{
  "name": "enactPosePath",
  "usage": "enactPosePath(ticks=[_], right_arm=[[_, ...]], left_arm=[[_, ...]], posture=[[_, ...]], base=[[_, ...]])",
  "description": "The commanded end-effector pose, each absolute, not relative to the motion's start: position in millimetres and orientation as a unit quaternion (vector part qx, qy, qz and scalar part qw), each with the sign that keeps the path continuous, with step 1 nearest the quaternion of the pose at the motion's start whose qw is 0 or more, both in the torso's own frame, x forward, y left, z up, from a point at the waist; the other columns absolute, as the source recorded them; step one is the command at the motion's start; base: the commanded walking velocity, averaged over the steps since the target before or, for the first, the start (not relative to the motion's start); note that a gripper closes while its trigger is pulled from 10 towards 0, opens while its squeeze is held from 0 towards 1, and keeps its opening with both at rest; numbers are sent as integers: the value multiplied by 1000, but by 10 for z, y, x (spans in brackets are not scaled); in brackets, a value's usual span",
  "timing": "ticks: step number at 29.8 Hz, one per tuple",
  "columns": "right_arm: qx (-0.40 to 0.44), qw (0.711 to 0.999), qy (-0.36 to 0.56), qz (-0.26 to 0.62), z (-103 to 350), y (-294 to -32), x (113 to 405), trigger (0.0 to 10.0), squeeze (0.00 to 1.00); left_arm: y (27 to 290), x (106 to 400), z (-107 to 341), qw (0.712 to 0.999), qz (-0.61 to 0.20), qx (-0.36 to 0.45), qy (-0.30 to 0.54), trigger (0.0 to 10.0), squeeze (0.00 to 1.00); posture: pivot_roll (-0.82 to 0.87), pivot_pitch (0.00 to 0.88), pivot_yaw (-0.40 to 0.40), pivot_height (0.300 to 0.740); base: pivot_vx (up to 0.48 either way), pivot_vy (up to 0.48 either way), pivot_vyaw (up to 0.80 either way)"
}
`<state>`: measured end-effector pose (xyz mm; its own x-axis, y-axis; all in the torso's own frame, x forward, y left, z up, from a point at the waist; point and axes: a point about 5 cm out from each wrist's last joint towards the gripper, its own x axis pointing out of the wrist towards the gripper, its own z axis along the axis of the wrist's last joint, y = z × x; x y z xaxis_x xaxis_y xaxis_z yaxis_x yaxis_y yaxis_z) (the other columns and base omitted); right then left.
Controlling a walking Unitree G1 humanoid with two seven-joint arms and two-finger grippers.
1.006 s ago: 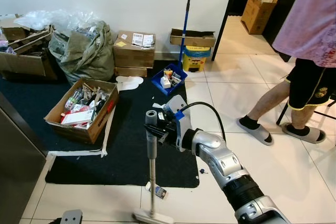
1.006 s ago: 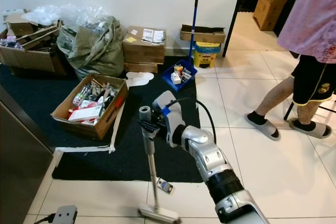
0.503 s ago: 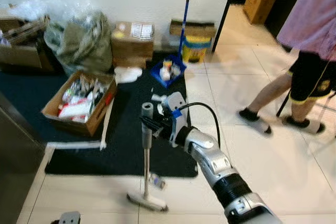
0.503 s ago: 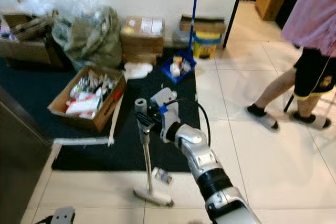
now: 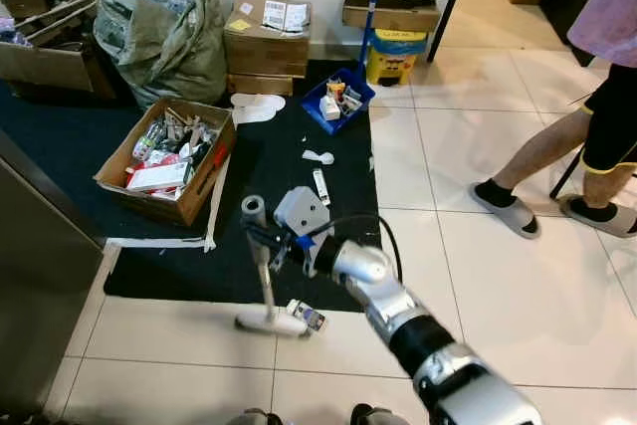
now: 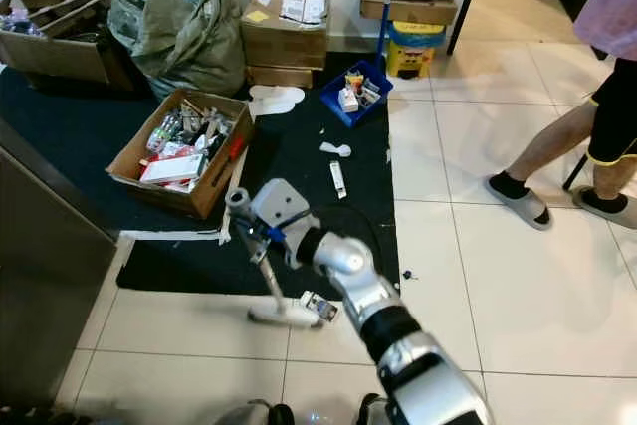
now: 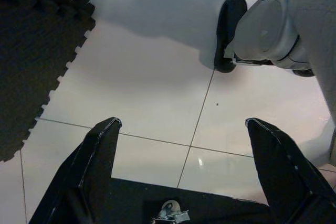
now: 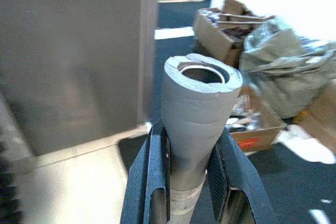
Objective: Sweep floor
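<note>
My right gripper [image 5: 271, 242] is shut on the grey foam handle [image 5: 253, 210] of a broom, just below its top. The right wrist view has the handle [image 8: 198, 109] clamped between the two fingers [image 8: 153, 182]. The broom's pale head [image 5: 267, 322] rests on the white tiles at the edge of the dark mat [image 5: 269, 161]. A small printed packet [image 5: 308, 317] lies right beside the head. A white scrap [image 5: 318, 157] and a tube [image 5: 320, 186] lie on the mat. A blue dustpan [image 5: 338, 106] holds litter near the wall. My left gripper [image 7: 184, 125] hangs open above the tiles.
An open cardboard box of clutter [image 5: 127, 191] sits on the mat at left, with a stuffed sack [image 5: 164, 32] and more boxes [image 5: 264, 32] behind. A dark cabinet [image 5: 35, 276] stands close on the left. A person's legs [image 5: 557, 161] are at the right; a yellow bucket [image 5: 390, 52] stands by the wall.
The camera has tilted down and shifted. The broom head has slid forward toward the mat and now lies next to the packet. My right gripper's hold on the handle is unchanged.
</note>
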<state>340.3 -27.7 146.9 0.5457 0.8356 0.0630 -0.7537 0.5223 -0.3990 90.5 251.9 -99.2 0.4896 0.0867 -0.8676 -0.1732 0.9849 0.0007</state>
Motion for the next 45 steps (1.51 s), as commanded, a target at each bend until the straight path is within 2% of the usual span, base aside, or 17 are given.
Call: enactPosePath(ticks=[1,5,8,12,16,17,18,23,29,32,33,34,36,38,39,44,45], right_arm=[[-189,859,-149,452,1573,-282,3457,10000,0],[-196,859,-153,448,1620,-304,3502,10000,0],[-212,850,-175,450,1681,-312,3516,10000,0],[-259,821,-265,435,1938,-310,3530,10000,0],[-264,816,-278,432,1987,-307,3533,10000,0],[-240,830,-270,426,2035,-322,3570,10000,0],[-240,830,-270,426,2035,-322,3570,10000,0],[-98,898,-205,376,2098,-479,3733,10000,0],[-70,916,-185,349,2095,-576,3790,10000,0],[-54,946,-172,269,2091,-894,3887,10000,0],[-54,946,-172,269,2091,-894,3887,10000,0],[-49,955,-165,242,2068,-1008,3907,10000,0],[-49,955,-165,242,2068,-1008,3907,10000,0],[-47,961,-157,221,2038,-1101,3915,10000,0],[-40,970,-137,198,1965,-1197,3916,10000,0],[-25,977,-115,180,1865,-1268,3901,10000,0],[1,983,-69,172,1696,-1288,3868,10000,0]], left_arm=[[2587,799,-996,855,86,-43,509,10000,0],[2588,813,-993,856,87,-44,508,10000,0],[2587,822,-991,857,87,-45,507,10000,0],[2572,838,-993,857,87,-47,505,10000,0],[2568,844,-993,857,87,-48,505,10000,0],[2556,869,-993,858,86,-48,504,10000,0],[2556,869,-993,858,86,-48,504,10000,0],[2515,966,-985,862,84,-50,498,10000,0],[2497,1018,-979,864,83,-51,494,10000,0],[2469,1150,-951,872,84,-52,479,10000,0],[2469,1150,-951,872,84,-52,479,10000,0],[2459,1194,-941,875,84,-53,474,10000,0],[2459,1194,-941,875,84,-53,474,10000,0],[2451,1228,-932,877,85,-54,469,10000,0],[2439,1271,-921,880,86,-55,463,10000,0],[2428,1307,-913,883,87,-56,459,10000,0],[2328,1520,-863,893,79,-57,439,10000,0]], posture=[[96,269,9,740],[93,265,7,740],[85,260,7,740],[72,248,0,740],[72,248,0,740],[52,223,-11,740],[52,223,-11,740],[16,177,-21,740],[5,147,-23,740],[-21,87,-15,740],[-21,87,-15,740],[-32,66,-12,740],[-32,66,-12,740],[-36,57,-11,740],[-53,23,-16,740],[-62,6,-17,740],[-72,0,-19,740]], base=[[0,0,0],[0,0,0],[0,0,0],[0,0,0],[0,0,0],[0,0,0],[0,0,0],[0,0,0],[0,0,0],[0,0,0],[0,0,0],[0,0,0],[0,0,0],[0,0,0],[0,0,0],[0,0,0],[0,0,0]])
